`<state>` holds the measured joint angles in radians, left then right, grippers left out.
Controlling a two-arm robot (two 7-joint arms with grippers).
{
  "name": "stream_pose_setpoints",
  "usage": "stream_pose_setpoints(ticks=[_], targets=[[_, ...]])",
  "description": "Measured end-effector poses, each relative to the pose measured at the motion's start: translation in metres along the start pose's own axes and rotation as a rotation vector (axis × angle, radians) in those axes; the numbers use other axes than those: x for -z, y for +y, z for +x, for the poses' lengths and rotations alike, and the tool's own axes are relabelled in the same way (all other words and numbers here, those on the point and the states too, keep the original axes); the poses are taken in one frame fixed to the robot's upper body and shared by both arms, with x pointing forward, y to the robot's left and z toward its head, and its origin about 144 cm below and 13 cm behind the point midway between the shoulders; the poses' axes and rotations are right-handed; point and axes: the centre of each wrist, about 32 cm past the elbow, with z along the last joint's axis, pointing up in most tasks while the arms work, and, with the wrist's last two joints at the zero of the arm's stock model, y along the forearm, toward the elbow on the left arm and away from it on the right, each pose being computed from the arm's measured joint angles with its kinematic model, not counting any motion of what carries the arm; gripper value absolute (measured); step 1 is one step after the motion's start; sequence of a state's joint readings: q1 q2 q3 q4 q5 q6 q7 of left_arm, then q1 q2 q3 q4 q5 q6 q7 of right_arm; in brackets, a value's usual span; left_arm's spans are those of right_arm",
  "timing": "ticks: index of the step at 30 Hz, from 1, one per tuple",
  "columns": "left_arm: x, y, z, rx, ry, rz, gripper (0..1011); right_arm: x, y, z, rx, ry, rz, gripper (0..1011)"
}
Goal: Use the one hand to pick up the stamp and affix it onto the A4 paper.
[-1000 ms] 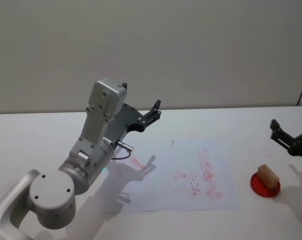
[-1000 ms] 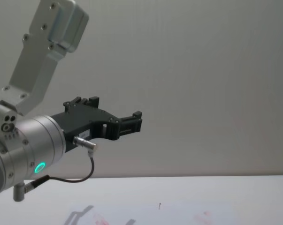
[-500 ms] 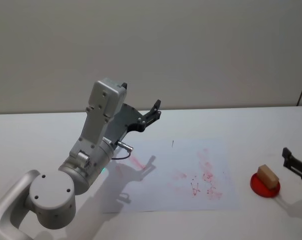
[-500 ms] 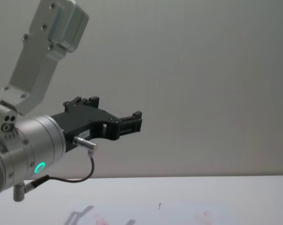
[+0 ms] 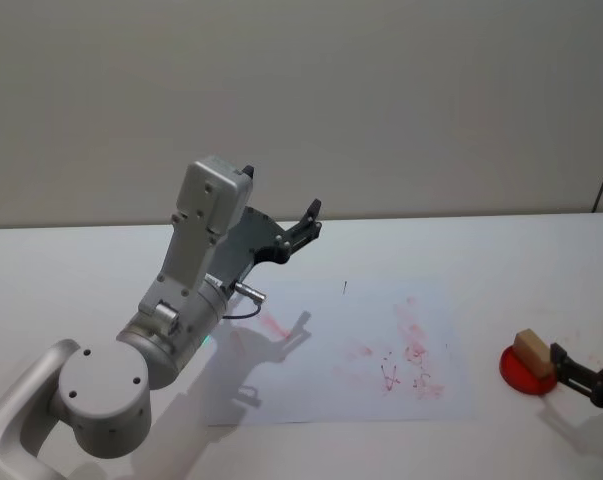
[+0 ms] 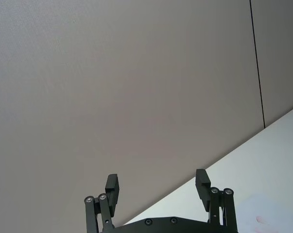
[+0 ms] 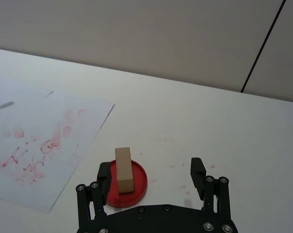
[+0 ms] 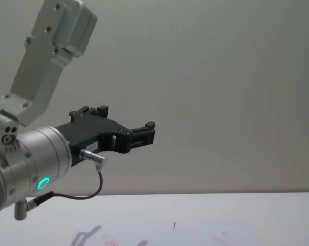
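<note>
Stamp [image 5: 532,352]: one, sitting on one red ink pad [image 5: 519,376], just right of the single A4 paper [image 5: 331,395].
Two grippers. The left gripper [image 5: 312,219] is hanging raised over the table's left, fingers spread wide, holding nothing, unmoved. The right gripper [image 7: 150,169] is coming in lower and closer than before, fingers wide apart, empty, one finger just beside the stamp.

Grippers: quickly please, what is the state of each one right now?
Left gripper: open, holding nothing, raised in the air.
Right gripper: open, holding nothing, close to the stamp on its red pad.
</note>
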<state>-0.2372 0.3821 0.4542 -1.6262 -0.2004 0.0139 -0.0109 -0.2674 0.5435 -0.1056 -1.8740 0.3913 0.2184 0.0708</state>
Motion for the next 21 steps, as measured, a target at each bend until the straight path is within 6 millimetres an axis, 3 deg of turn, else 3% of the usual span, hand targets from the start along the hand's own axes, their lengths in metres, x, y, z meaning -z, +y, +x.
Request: stream_pose_setpoints(ticks=[21], targets=[[0.000,0.000,0.000,0.000,0.000,0.000,1001,0.007,0.026,-0.009,-0.059,-0.060,-0.077,1001]])
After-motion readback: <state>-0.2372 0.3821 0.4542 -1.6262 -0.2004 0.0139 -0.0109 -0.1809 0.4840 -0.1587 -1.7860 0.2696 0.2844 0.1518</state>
